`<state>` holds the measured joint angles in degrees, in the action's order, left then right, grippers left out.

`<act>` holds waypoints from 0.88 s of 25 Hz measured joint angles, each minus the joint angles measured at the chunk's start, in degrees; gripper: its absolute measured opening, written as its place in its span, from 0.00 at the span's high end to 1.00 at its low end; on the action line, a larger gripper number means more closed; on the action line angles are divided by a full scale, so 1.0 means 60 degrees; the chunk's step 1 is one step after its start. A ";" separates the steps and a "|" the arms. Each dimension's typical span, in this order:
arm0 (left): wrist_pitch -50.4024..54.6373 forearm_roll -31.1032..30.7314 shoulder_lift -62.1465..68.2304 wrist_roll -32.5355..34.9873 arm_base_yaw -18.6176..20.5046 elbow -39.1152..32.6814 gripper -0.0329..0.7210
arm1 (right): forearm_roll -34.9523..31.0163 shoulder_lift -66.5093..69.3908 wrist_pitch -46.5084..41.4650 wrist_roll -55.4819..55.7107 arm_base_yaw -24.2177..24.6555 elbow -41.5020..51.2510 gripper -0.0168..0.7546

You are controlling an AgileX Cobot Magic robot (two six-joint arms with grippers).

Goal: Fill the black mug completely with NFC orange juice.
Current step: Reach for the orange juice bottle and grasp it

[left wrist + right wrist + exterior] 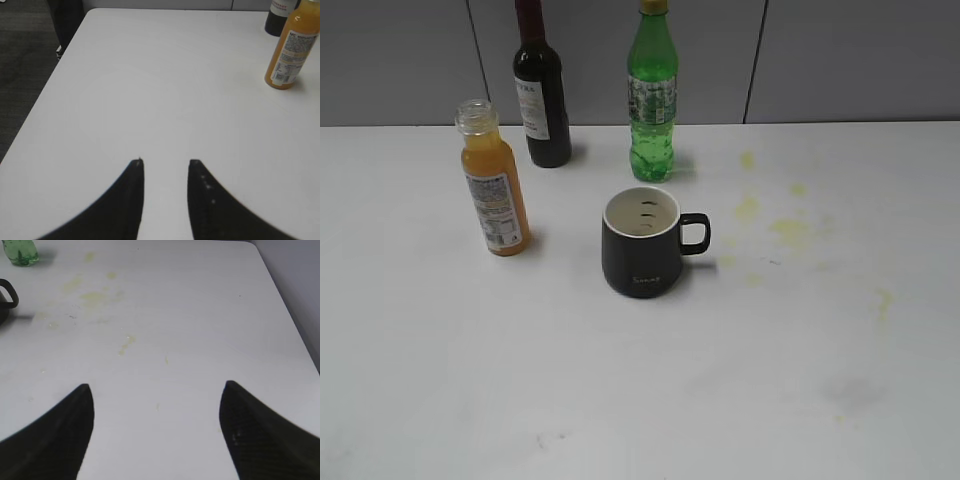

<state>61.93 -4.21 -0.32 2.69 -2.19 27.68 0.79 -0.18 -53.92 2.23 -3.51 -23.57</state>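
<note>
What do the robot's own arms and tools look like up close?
Only fingers show, no arms or cables. The left tool has two matte black fingers curving to narrow tips, one with tiny pale specks. The right tool has broader black fingers with a faint woven texture.

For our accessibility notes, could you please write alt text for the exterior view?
A squat black mug with a cream interior stands mid-table, handle to the right, apparently empty. Left of it stands an uncapped bottle of orange juice; behind are a dark wine bottle and a green plastic bottle. Yellowish stains mark the white table to the right; no hand is visible.
</note>
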 joint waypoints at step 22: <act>0.0000 0.0140 0.0000 0.0000 0.0000 0.0000 0.11 | -0.0038 0.0000 -0.0008 0.0000 0.0000 0.0000 0.21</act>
<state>61.93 -3.37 -0.32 2.69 -2.19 27.68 0.56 -0.18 -53.97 2.23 -3.51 -23.57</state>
